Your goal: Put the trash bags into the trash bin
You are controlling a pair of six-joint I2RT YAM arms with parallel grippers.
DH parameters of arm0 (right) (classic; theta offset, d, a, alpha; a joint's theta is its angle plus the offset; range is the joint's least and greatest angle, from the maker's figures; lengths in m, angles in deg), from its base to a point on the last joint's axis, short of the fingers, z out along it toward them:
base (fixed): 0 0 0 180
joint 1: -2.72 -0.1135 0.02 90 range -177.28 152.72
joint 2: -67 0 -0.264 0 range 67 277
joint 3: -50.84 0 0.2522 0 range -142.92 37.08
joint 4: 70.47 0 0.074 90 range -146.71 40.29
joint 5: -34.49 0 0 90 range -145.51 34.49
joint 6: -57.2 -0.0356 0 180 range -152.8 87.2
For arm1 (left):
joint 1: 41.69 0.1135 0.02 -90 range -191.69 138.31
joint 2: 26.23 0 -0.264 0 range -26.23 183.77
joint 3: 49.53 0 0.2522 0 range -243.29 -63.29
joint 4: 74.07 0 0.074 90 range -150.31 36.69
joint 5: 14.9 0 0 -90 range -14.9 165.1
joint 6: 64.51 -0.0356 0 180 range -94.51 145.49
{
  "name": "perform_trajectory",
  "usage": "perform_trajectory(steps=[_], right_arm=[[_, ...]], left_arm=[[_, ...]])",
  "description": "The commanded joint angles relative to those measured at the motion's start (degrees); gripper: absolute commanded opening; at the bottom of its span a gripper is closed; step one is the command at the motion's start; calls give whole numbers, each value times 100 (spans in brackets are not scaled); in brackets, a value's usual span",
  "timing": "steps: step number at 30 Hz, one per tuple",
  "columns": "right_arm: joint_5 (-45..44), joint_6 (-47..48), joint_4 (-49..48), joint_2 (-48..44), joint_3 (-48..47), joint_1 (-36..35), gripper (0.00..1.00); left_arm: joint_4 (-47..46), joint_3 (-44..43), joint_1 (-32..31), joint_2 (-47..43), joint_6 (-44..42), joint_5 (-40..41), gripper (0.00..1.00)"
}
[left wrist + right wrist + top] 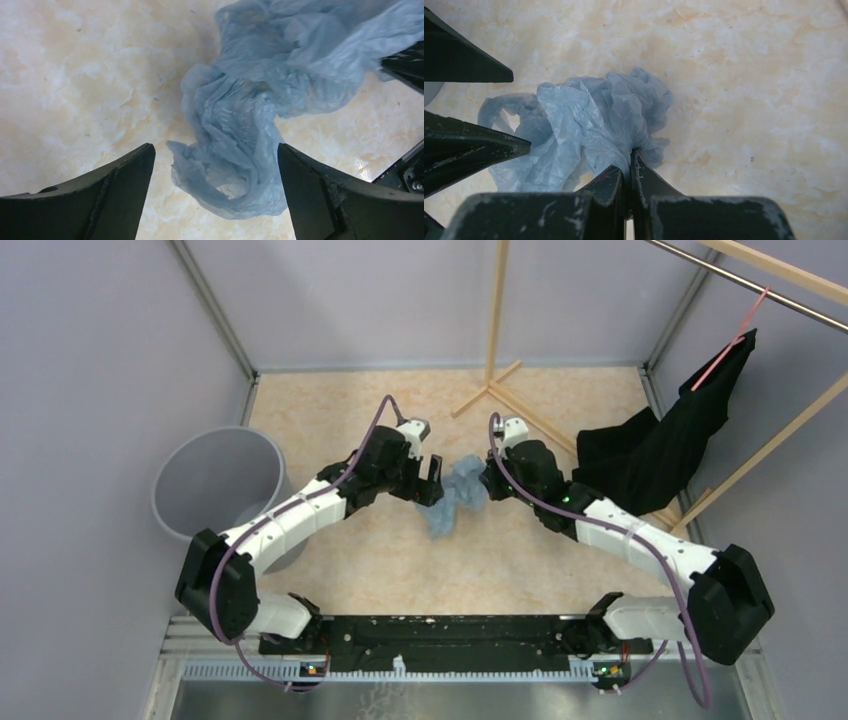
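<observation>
Over the pale marbled counter [380,550], the crumpled blue trash bag [455,502] is between my two arms, well apart from the grey trash bin [215,432] at left. My right fingers [630,159] pinch its film. My left fingers [427,482] stand spread wide either side of its loose end.

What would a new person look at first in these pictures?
Probably the crumpled blue trash bag in the middle of the table, pinched by the right pincer while the left pincer stands wide open around its loose end. Next, the grey trash bin at the left and the black cloth hanging on the right.
</observation>
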Motion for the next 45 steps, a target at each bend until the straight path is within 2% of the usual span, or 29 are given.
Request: perform_trajectory(steps=[1, 3, 6, 9, 11, 12, 15, 18, 20, 22, 27, 29, 33, 40, 45], right_arm=[[-400, 273, 219, -473, -180, 54, 0], [-443, 304, 236, -600, -201, 56, 0], [-729, 274, 227, -769, -157, 54, 0], [-1076, 210, 273, -908, -66, 56, 0], [-1048, 187, 227, -1010, 14, 50, 0], [-1026, 189, 199, -1045, 54, 55, 0], [-1328, 163, 276, -1117, 110, 50, 0], [-2274, -37, 560, -1198, 183, 55, 0], [-2622, -115, 684, -1267, 302, 57, 0], [-2481, -171, 637, -1387, 503, 53, 0], [-1853, -176, 384, -1449, 833, 50, 8], [-1769, -169, 416, -1368, 799, 53, 9], [-1522, -4, 471, -1166, 595, 50, 18], [-1491, 238, 669, -1142, 330, 51, 55], [-1457, 232, 552, -1117, 383, 51, 63]], left_arm=[[-160, -54, 119, 25, 284, -36, 98], [-171, -64, 207, 227, 498, -442, 97], [-179, -179, 432, 610, 650, -1400, 86], [-289, -213, 683, 894, 866, -2228, 60], [-441, -133, 852, 912, 974, -2535, 36], [-485, -106, 933, 866, 985, -2585, 27], [-408, -136, 1079, 539, 854, -2284, 11], [-125, -233, 1219, -90, 541, -1337, 0], [-91, -158, 1243, -736, 303, -565, 0], [-305, 58, 1241, -1297, 111, 73, 0], [-1085, 680, 1277, -2325, 121, 757, 0], [-1175, 716, 1281, -2425, 108, 687, 0], [-1310, 703, 1280, -2352, 91, 27, 0], [-1366, 647, 1280, -2180, 57, -570, 0], [-1286, 564, 1280, -2024, 47, -799, 0]])
